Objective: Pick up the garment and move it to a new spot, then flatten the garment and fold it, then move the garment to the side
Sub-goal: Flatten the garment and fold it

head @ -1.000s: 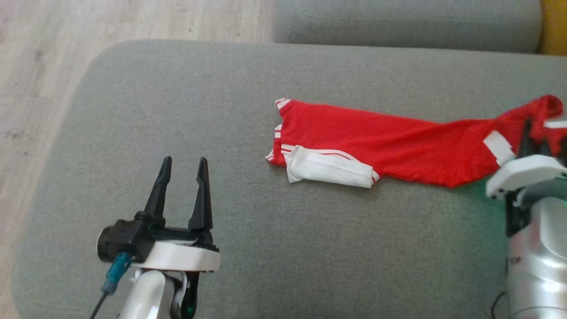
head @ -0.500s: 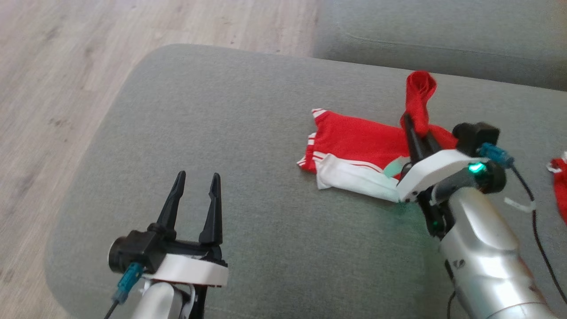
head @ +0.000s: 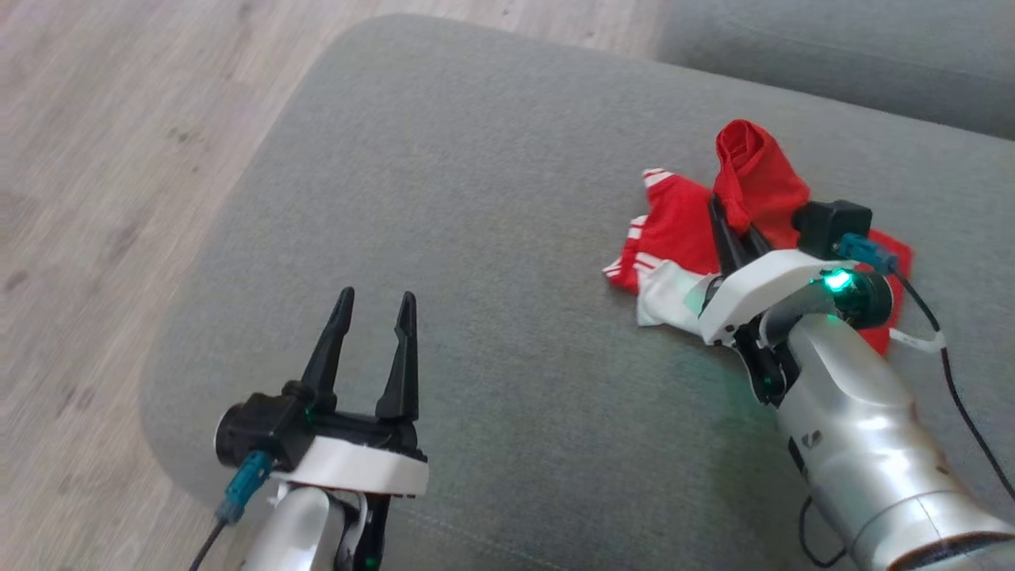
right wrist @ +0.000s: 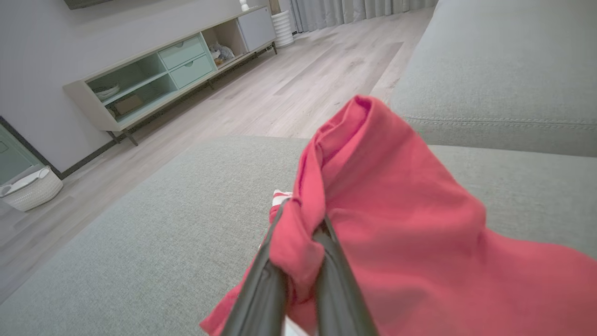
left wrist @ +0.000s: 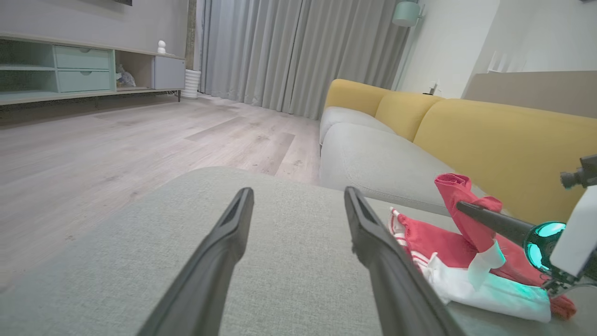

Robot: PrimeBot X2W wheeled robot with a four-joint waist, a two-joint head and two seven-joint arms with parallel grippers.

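The garment (head: 753, 182), a red piece with white stripes and a white band, was on the right part of the grey sofa cushion (head: 492, 198). Most of it lay rumpled on the fabric. One red fold stood up in a bunch above the rest, and the white band rested flat on the cushion just beside the right arm. The right hand (head: 728, 226) was clenched on that raised fold, its two dark fingers pressed together with cloth squeezed between them and spilling over both sides. The left hand (head: 377, 295) hovered over the near left part of the cushion, well apart from the garment, its fingers spread wide and grasping nothing.

Beyond the cushion ran a pale wooden floor (head: 95, 159). A white woven basket (right wrist: 28, 189) stood on it by the wall; I couldn't tell what was inside. A low cabinet (right wrist: 154, 79) held a few small things in its open shelves, too blurred to name.
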